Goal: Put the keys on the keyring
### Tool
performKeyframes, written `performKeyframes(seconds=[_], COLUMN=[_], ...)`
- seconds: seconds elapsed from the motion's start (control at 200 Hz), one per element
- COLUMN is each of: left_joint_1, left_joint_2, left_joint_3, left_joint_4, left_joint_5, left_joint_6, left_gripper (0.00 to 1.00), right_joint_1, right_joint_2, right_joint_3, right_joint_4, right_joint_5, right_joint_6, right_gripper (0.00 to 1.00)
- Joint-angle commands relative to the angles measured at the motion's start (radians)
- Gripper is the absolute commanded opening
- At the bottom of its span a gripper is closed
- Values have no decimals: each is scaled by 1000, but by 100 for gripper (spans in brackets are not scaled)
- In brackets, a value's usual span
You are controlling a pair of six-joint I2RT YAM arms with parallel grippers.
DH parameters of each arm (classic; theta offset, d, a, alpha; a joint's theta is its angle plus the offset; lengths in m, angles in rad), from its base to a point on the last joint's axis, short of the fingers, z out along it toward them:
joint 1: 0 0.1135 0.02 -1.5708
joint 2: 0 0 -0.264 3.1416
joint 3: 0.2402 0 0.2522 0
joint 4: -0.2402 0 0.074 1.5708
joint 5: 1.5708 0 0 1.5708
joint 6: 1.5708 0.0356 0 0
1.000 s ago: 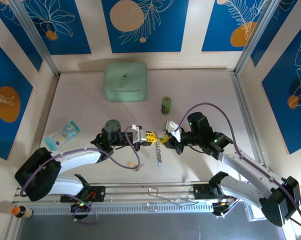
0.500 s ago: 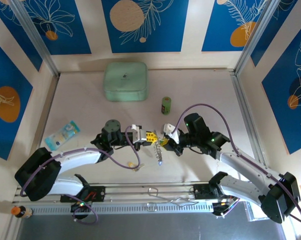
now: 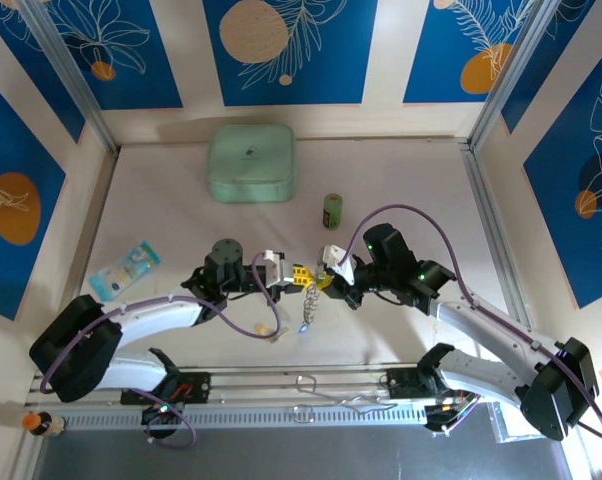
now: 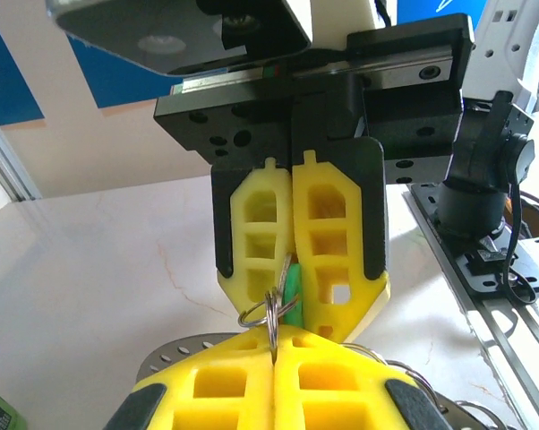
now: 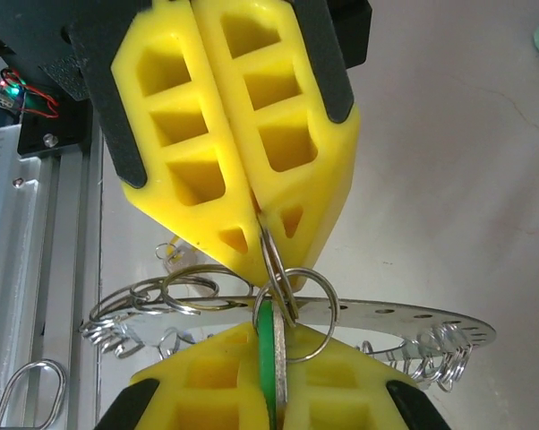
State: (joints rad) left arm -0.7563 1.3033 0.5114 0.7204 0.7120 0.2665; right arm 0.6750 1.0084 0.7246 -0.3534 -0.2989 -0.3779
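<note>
While looking down at the middle of the bench [image 3: 181, 190], a bit toward its near edge, can spot the left gripper [image 3: 299, 273] and right gripper [image 3: 327, 283] meeting tip to tip. Got the left one pinched tight on a small wire loop of the keyring [image 3: 308, 308], dangling just under both. Same deal for the right one, squeezed down on a green key [image 5: 267, 354] against that loop.
</note>
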Motion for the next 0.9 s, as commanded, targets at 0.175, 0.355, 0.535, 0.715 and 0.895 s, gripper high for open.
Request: performKeyframes(seconds=[0.175, 0.355, 0.535, 0.715, 0.895], left_joint_1=[6, 3, 4, 24, 40], left_joint_2=[-25, -22, -24, -56, -191], left_joint_3=[43, 58, 51, 1, 13], left_joint_4=[-65, -120, -60, 190, 126], left_joint_5=[-9, -32, -63, -174, -382], left_joint_6=[66, 93, 30, -175, -208], left_gripper=[0, 0, 30, 62, 67], right_joint_1=[1, 6, 29, 33, 37], right_joint_2=[-74, -90, -84, -56, 16], right_joint_3=[29, 63, 119, 139, 192], right_joint_4=[-24, -76, -81, -59, -37], right_joint_5=[71, 121, 152, 184, 157], right_joint_6=[-39, -69, -78, -79, -84], right_gripper=[0, 0, 0, 0, 0])
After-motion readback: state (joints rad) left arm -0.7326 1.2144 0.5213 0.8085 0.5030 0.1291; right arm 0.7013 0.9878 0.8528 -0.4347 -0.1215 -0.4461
